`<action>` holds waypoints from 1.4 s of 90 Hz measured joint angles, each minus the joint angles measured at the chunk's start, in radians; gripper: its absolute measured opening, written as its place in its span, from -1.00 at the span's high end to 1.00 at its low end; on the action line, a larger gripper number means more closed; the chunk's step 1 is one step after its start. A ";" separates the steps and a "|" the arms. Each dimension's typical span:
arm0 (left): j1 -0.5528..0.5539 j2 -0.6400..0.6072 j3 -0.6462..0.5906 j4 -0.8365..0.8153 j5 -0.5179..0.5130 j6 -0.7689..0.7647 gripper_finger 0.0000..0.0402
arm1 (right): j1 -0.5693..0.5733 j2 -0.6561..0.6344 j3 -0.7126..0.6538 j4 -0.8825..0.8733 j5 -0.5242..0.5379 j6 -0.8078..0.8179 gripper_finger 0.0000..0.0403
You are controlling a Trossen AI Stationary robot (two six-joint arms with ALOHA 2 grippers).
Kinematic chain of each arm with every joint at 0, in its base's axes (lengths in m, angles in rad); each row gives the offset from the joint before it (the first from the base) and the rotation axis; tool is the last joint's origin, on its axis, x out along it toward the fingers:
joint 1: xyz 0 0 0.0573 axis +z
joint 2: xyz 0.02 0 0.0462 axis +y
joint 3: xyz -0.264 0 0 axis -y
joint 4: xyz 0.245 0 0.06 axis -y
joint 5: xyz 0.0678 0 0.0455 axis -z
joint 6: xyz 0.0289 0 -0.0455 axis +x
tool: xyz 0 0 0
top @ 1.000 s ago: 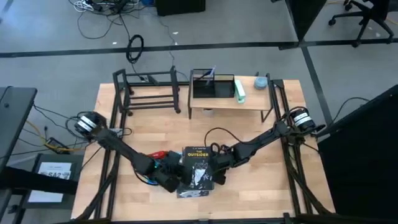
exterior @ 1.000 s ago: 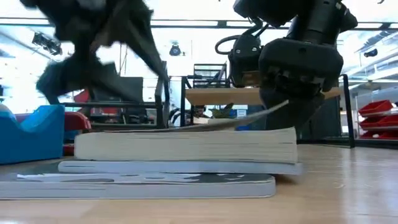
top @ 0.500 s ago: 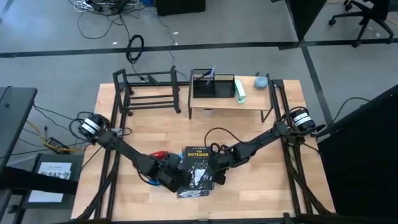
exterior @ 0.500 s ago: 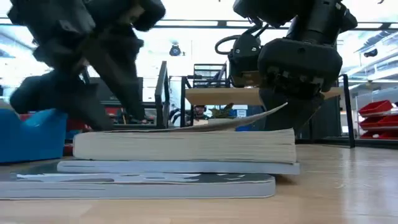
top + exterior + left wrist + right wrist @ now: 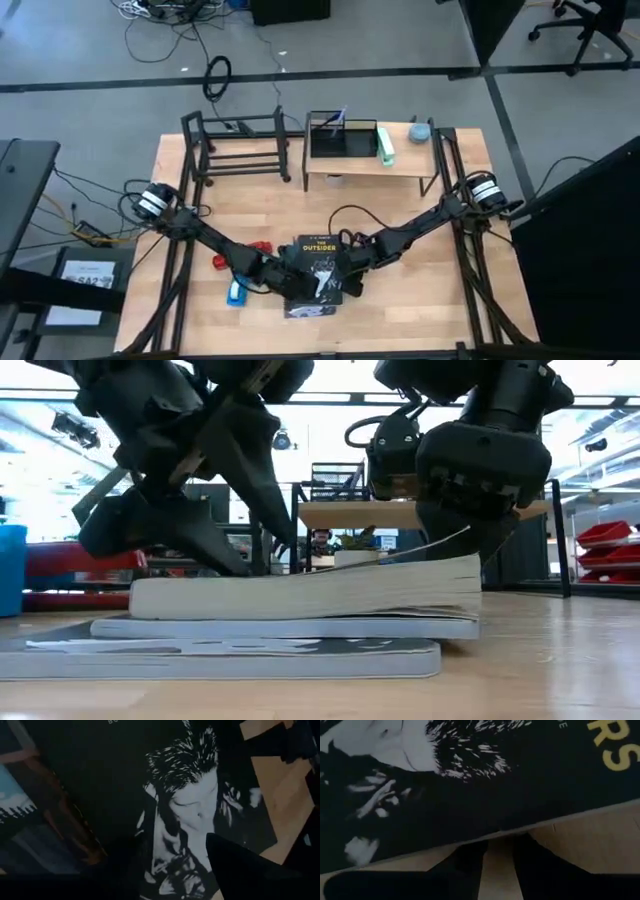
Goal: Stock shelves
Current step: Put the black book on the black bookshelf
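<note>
only low: three stacked books (image 5: 300,622)

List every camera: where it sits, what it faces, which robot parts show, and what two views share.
High: overhead, straight down; both arms, table, shelves.
Low: tabletop height, level; both grippers over the book stack.
Left wrist: facing the book cover; one finger.
Right wrist: cover edge; two fingers.
Shared: both wrists see the cover.

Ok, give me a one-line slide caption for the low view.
Both grippers, left and right, flank the top book of a three-book stack on the table.
</note>
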 joint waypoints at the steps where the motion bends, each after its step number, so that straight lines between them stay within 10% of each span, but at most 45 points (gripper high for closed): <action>1: 0.000 -0.003 0.000 -0.005 -0.003 0.000 0.07 | 0.001 0.000 0.000 0.000 0.002 0.000 0.61; 77: 0.007 -0.040 0.266 -0.764 0.058 0.003 0.33 | 0.004 0.000 0.000 0.008 0.014 0.009 0.62; 126: 0.012 0.030 -0.009 0.030 0.079 0.012 0.34 | 0.035 -0.035 0.001 -0.163 -0.013 -0.017 0.62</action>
